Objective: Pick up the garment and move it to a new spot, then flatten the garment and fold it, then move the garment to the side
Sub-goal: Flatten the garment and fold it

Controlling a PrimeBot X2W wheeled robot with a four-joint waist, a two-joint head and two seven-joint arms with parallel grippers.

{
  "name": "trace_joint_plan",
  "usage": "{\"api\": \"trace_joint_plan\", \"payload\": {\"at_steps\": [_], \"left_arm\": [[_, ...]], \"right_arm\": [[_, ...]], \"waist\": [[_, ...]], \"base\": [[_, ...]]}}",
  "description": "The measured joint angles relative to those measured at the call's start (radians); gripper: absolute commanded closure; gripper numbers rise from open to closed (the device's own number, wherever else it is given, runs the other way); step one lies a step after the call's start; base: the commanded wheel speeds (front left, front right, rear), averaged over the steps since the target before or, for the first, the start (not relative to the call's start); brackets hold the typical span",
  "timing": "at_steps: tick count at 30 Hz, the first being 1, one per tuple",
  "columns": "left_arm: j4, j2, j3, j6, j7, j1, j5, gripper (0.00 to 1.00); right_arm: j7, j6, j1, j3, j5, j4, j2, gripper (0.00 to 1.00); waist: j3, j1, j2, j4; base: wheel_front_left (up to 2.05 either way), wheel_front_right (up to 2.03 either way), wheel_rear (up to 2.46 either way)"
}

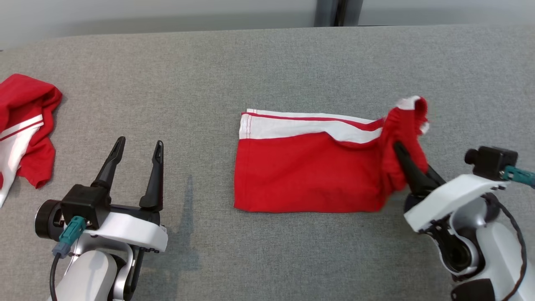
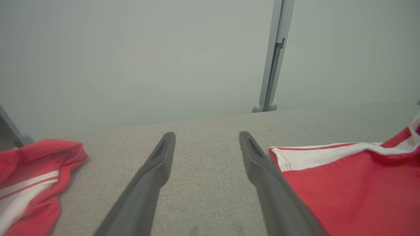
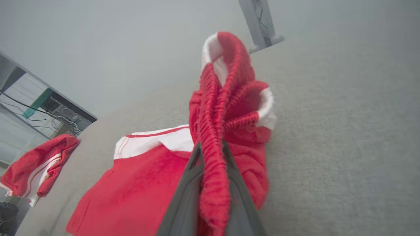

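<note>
A pair of red shorts with a white side stripe [image 1: 309, 171] lies mostly flat at the middle of the grey table. Its elastic waistband end [image 3: 226, 98] is lifted and bunched at the right. My right gripper [image 1: 399, 148] is shut on that waistband, the fabric pinched between its dark fingers [image 3: 187, 183]. The same shorts [image 2: 347, 183] show at the right of the left wrist view. My left gripper [image 1: 140, 146] stands open and empty over bare table, well left of the shorts, with its fingers [image 2: 157, 170] spread apart.
A second red and white garment [image 1: 25, 125] lies crumpled at the table's left edge, also seen as a heap [image 2: 29, 183] and a bundle [image 3: 36, 167]. The grey table [image 1: 267, 62] ends at a pale wall with a post [image 2: 274, 59].
</note>
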Motion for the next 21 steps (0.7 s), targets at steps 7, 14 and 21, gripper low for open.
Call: {"api": "trace_joint_plan", "payload": {"at_steps": [7, 14, 21], "left_arm": [[0.0, -0.008, -0.017, -0.003, 0.0, -0.007, 0.0, 0.0], [0.019, -0.029, -0.036, -0.012, -0.004, -0.025, -0.006, 0.0], [0.046, -0.048, -0.048, -0.021, -0.013, -0.029, -0.007, 0.0]], "right_arm": [[0.032, 0.0, -0.066, 0.162, 0.019, -0.091, 0.031, 1.0], [0.027, 0.0, -0.135, 0.294, 0.003, 0.001, 0.055, 1.0], [-0.029, 0.0, -0.183, 0.36, -0.008, 0.137, 0.063, 0.55]], "waist": [[0.006, 0.0, 0.0, 0.026], [0.014, 0.0, 0.0, 0.074], [0.024, 0.0, 0.0, 0.109]], "base": [[0.0, 0.0, 0.0], [0.0, 0.0, 0.0], [0.0, 0.0, 0.0]]}}
